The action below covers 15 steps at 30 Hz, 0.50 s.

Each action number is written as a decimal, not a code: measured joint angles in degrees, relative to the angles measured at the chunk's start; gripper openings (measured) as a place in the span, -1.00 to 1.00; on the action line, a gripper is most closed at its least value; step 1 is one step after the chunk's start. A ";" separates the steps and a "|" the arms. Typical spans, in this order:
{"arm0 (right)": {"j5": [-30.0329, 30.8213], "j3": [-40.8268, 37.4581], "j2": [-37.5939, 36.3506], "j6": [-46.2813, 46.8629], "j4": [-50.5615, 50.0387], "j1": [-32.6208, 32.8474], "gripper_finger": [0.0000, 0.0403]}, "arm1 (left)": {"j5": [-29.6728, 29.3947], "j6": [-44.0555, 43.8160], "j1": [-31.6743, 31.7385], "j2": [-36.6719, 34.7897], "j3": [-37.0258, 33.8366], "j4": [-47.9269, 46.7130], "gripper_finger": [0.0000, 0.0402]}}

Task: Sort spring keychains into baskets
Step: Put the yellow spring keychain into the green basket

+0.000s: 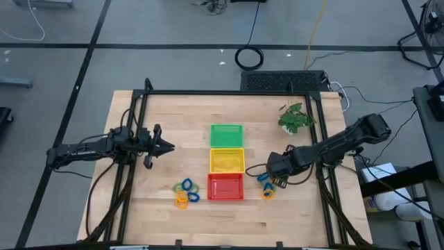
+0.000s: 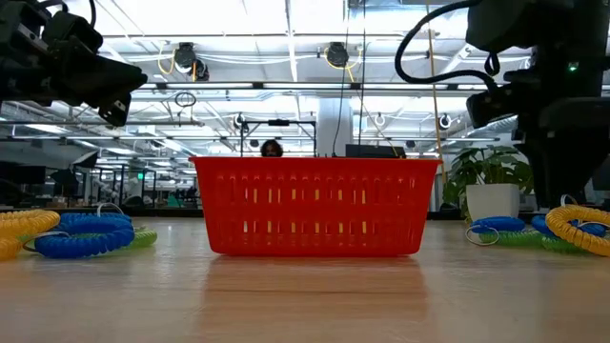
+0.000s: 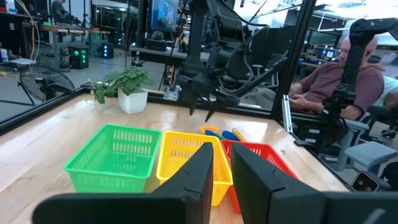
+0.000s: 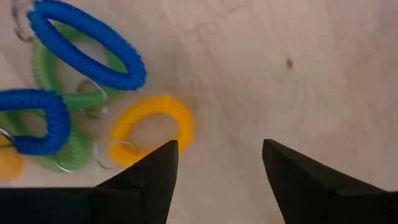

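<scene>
Your right gripper (image 1: 269, 167) hangs low over the table (image 1: 139, 215), just right of the red basket (image 1: 226, 187), fingers spread wide and holding nothing. Right below it lies a cluster of keychains (image 1: 266, 184); in your right wrist view a yellow keychain (image 4: 152, 127) sits nearest the fingers (image 4: 146, 180), with blue loops (image 4: 84, 43) and green ones (image 4: 46, 68) tangled beside it. A second cluster of keychains (image 1: 185, 192) lies left of the red basket. The three baskets stand in a row at table centre, touching: green basket (image 1: 226, 135) farthest, yellow basket (image 1: 227, 160) in the middle, red nearest. Your left gripper (image 1: 166, 146) waits raised, well left of the baskets, fingers (image 3: 202, 171) nearly closed, a narrow gap between them, nothing gripped. A potted plant (image 1: 297, 118) stands at the far right.
</scene>
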 joint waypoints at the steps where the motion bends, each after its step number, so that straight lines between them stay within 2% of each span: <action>1: 0.03 0.00 0.37 0.45 0.57 0.31 0.10 | 0.00 0.00 0.00 0.00 0.00 0.04 -0.70; 15: 0.31 -0.27 5.96 0.14 5.64 1.97 0.10 | 0.00 0.00 0.00 0.00 0.00 0.00 -0.70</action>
